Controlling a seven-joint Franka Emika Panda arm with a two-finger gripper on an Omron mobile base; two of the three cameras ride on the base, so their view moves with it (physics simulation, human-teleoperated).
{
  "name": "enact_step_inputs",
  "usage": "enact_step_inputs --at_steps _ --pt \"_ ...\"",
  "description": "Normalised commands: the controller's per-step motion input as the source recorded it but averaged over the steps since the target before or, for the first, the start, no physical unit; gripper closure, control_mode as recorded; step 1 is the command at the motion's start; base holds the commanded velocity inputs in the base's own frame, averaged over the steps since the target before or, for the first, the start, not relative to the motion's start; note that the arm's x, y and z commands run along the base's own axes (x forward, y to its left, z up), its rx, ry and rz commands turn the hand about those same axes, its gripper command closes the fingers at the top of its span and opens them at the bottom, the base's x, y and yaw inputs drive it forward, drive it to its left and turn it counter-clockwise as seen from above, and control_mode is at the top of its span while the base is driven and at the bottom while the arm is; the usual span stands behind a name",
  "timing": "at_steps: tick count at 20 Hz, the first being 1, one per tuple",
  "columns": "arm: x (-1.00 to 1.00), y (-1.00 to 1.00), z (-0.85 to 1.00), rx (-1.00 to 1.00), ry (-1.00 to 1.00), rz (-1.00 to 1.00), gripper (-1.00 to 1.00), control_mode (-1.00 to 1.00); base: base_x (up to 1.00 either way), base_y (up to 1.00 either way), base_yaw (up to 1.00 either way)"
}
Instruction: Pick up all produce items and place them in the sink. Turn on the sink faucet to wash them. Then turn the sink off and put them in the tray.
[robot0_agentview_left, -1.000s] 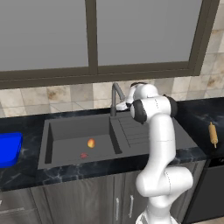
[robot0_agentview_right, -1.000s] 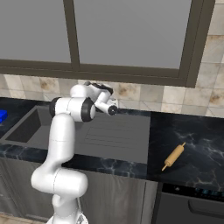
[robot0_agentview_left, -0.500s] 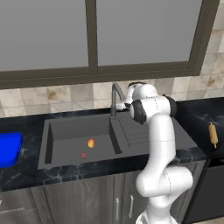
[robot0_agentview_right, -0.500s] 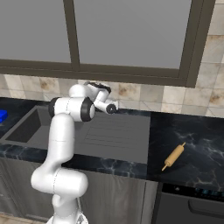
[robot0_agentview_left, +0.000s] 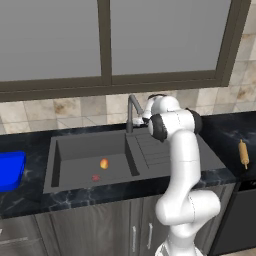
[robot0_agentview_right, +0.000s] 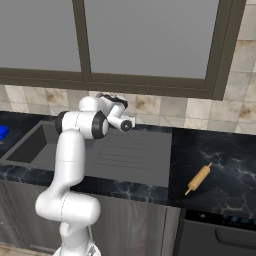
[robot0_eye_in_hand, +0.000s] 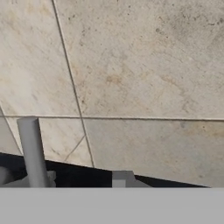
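Note:
The produce item, a small yellow-orange fruit, lies on the floor of the dark grey sink. The sink faucet stands at the basin's back right corner. Its grey stem rises at the left of the hand view, in front of the tiled wall. My gripper is raised just right of the faucet and points at the wall. My own arm hides its fingers, so I cannot tell how the jaws stand. The blue tray sits on the counter at the far left.
A ribbed drainboard adjoins the basin on the right. A tan rolling pin lies on the black counter further right. A small red thing rests on the basin floor near the fruit. Window frame and tiled wall close off the back.
My hand has edged slightly left toward the faucet. The fruit has not moved.

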Motion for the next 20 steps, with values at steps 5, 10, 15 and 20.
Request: enact_step_inputs --at_steps 5,10,15,20 --pt "0.00 -0.84 -0.16 0.05 0.00 -0.01 1.00 -1.00 0.00 0.00 0.00" --pt "0.00 -0.85 -0.22 0.06 0.02 0.00 1.00 -1.00 0.00 0.00 0.00" --pt "0.00 -0.85 -0.30 0.06 0.06 0.00 1.00 -1.00 0.00 0.00 0.00" --pt "0.00 -0.86 -0.36 0.07 0.09 0.00 1.00 -1.00 0.00 0.00 0.00"
